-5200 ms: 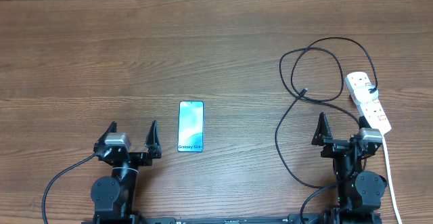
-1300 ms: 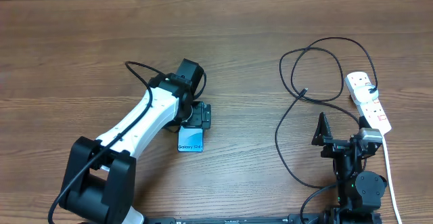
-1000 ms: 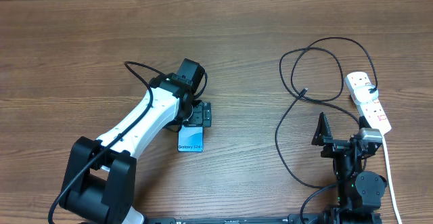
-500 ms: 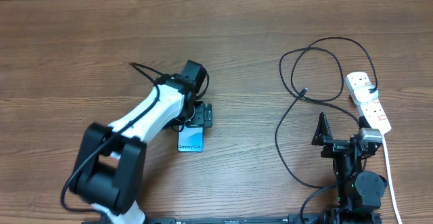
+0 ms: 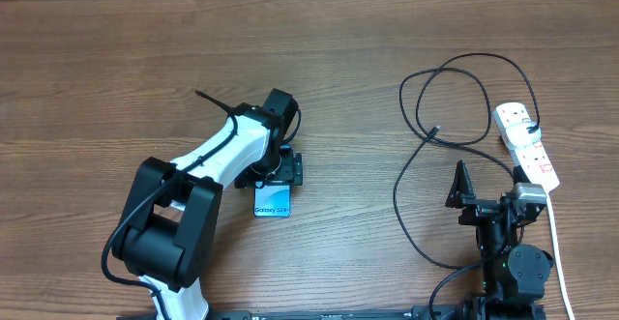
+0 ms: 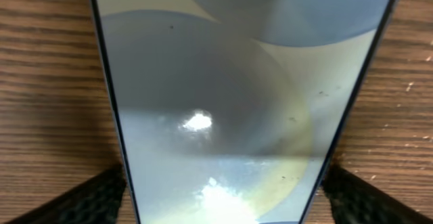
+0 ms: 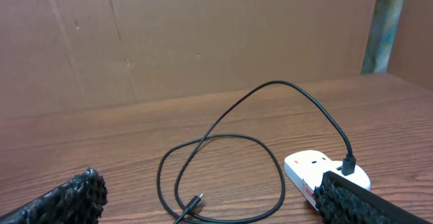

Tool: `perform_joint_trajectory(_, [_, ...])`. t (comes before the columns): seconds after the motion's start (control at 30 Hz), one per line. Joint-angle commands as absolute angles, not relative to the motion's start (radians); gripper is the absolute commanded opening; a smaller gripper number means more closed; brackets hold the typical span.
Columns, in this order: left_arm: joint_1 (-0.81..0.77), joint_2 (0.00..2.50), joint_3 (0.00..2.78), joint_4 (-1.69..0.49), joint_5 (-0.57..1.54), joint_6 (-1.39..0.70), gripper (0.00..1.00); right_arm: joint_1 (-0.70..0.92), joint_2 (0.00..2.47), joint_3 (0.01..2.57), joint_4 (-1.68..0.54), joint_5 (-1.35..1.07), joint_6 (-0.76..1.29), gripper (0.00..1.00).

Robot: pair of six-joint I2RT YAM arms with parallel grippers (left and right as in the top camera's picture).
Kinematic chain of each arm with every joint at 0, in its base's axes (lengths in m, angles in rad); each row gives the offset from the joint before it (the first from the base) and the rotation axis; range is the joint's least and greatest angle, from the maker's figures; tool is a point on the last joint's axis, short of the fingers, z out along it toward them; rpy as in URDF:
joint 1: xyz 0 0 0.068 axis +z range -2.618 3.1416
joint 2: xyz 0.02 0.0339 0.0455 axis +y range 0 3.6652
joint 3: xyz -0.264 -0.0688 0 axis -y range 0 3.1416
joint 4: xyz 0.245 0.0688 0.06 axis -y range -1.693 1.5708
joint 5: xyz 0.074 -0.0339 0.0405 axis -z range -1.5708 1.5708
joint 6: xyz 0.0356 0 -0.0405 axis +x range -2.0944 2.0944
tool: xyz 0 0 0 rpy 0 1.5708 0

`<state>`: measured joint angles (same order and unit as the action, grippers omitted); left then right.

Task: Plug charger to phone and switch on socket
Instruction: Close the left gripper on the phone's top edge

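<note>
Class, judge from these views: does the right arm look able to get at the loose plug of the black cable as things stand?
Probably yes: the plug lies on bare table just ahead of the open right gripper, with nothing over it.

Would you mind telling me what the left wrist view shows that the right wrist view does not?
Only the left wrist: the phone, close up, between the fingers of the left gripper, which sit right at its edges; whether they grip it is unclear. Only the right wrist: the charger looping over the wood, one end at the socket, the other lying loose, and the open right gripper facing a cardboard wall. Both: the wooden table.
</note>
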<state>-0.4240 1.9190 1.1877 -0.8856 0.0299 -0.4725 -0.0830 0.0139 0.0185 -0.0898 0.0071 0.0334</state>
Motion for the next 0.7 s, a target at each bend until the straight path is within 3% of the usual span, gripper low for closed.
perform_joint_trajectory(0.0, [-0.427,1.971,1.176,-0.886,0.026,-0.471,0.80,-0.077,0.008,0.008,-0.084,0.009,0.031,1.00])
perform_joint_trajectory(0.47, [-0.426,1.971,1.180,-0.886,0.026,-0.471,0.59,-0.077,0.008,0.008,-0.084,0.009,0.031,1.00])
perform_joint_trajectory(0.67, [-0.426,1.971,1.201,-0.889,0.026,-0.471,0.57,-0.077,0.008,0.008,-0.084,0.009,0.031,1.00])
